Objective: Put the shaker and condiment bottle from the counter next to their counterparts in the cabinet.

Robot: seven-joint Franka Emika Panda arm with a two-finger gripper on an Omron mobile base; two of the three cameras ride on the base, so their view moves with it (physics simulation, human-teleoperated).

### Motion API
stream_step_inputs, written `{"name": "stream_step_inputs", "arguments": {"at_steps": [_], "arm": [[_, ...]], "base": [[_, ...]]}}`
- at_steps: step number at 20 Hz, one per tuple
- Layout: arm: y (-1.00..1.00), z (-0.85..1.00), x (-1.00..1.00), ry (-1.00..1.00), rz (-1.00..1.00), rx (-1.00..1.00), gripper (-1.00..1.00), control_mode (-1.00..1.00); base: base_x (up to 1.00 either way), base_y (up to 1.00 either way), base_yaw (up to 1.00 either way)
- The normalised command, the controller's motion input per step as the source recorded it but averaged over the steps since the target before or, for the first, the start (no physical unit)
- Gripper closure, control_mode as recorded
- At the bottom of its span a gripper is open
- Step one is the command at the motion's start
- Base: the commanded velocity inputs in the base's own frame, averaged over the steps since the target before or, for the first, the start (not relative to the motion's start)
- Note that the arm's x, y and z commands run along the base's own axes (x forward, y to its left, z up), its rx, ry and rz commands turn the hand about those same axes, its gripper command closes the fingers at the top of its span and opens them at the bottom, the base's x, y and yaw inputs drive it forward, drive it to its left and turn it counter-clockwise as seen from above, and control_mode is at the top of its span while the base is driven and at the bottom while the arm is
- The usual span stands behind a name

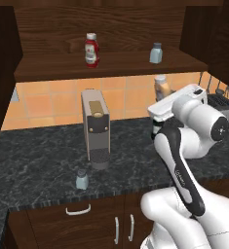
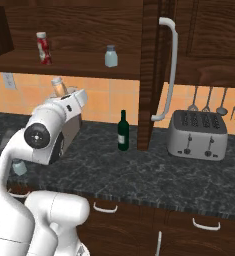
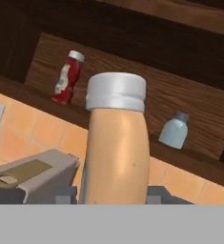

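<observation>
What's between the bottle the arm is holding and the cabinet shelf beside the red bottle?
Nothing visible. The condiment bottle is held up in the pincer below the cabinet shelf; the shelf beside the red bottle looks free, and the coffee machine stands lower.

I'm seeing my arm (image 1: 184, 146) in glossy white, rounded shells; a black strip with small pale lettering runs along one link; a dark round cap with a small centre mark closes one fat joint; white bulbous base below.
</observation>
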Motion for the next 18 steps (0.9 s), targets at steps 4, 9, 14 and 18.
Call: {"name": "stream_step_inputs", "arguments": {"at_steps": [4, 9, 14, 18], "arm": [[0.09, 0.76, -0.30, 0.00, 0.09, 0.00, 1.00, -1.00], [0.19, 0.63, -0.17, 0.00, 0.03, 0.00, 1.00, -1.00], [0.35, 0.50, 0.16, 0.05, 0.00, -0.01, 1.00, -1.00], [0.29, 0.43, 0.11, 0.01, 0.00, 0.00, 1.00, -1.00]], "base": [[0.00, 0.00, 0.00], [0.00, 0.00, 0.00], [0.00, 0.00, 0.00], [0.00, 0.00, 0.00]]}}
